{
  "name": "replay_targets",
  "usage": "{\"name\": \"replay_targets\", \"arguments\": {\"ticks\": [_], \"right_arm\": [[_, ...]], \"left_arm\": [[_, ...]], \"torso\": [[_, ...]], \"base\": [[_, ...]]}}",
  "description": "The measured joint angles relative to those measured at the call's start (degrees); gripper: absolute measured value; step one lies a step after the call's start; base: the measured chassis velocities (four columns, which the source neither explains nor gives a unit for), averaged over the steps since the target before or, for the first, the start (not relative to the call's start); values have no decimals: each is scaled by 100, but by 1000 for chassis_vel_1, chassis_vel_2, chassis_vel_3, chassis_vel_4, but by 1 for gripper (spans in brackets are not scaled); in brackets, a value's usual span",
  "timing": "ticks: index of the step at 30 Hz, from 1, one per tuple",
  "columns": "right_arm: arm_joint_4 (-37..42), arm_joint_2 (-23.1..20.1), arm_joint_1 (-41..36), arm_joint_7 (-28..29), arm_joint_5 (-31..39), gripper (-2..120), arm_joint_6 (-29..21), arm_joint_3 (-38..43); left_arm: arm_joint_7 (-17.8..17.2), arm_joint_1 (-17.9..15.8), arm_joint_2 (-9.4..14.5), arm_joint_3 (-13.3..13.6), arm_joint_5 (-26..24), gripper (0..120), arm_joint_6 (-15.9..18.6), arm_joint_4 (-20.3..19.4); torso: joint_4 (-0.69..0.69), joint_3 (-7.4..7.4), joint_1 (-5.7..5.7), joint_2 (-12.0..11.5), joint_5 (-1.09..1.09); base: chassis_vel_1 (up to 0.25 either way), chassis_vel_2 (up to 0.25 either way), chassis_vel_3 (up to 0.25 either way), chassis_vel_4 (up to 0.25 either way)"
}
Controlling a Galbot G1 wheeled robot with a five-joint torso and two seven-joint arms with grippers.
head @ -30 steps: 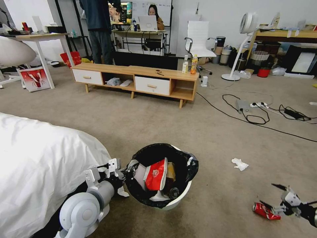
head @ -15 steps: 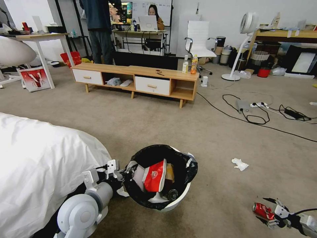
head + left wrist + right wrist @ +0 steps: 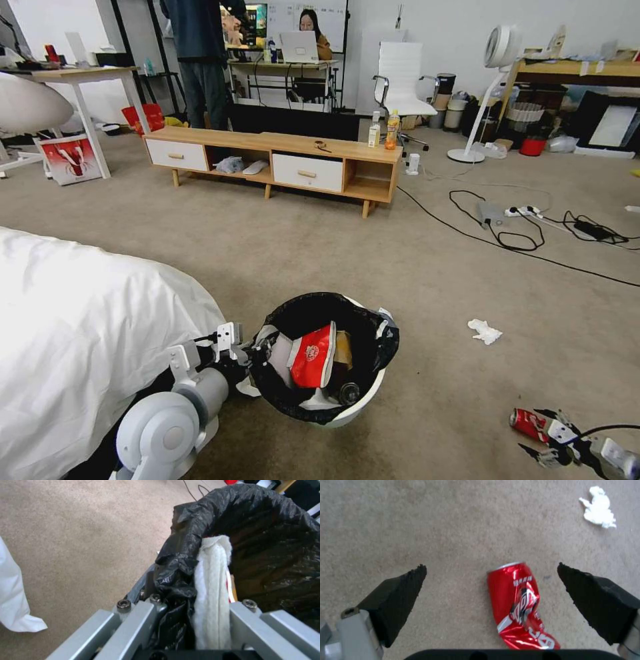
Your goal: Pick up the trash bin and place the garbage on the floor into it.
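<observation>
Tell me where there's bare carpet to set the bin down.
Widest free patch: the carpet between the bin, held by the left tool, and the cabinet. More between bin and tissue. Crowded: the bed at its left, cables far right, and the can between the open right tool's fingers.

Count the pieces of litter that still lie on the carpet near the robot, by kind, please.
Crushed red can, between the open right pincer fingers: 1
Crumpled white tissue: 1
Total: 2
</observation>
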Motion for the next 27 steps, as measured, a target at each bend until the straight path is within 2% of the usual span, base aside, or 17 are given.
{"name": "replay_targets", "arguments": {"ticks": [14, 27], "right_arm": [[-740, 86, 297, 498, -214, 100, -206, 10], [-1098, 117, 561, 934, -392, 100, -339, 62]], "left_arm": [[1, 108, 14, -36, 49, 7, 2, -38], [11, 146, -14, -47, 92, 7, -5, -39]], "torso": [[0, 0, 0, 0, 0], [0, 0, 0, 0, 1]], "base": [[0, 0, 0, 0], [0, 0, 0, 0]]}}
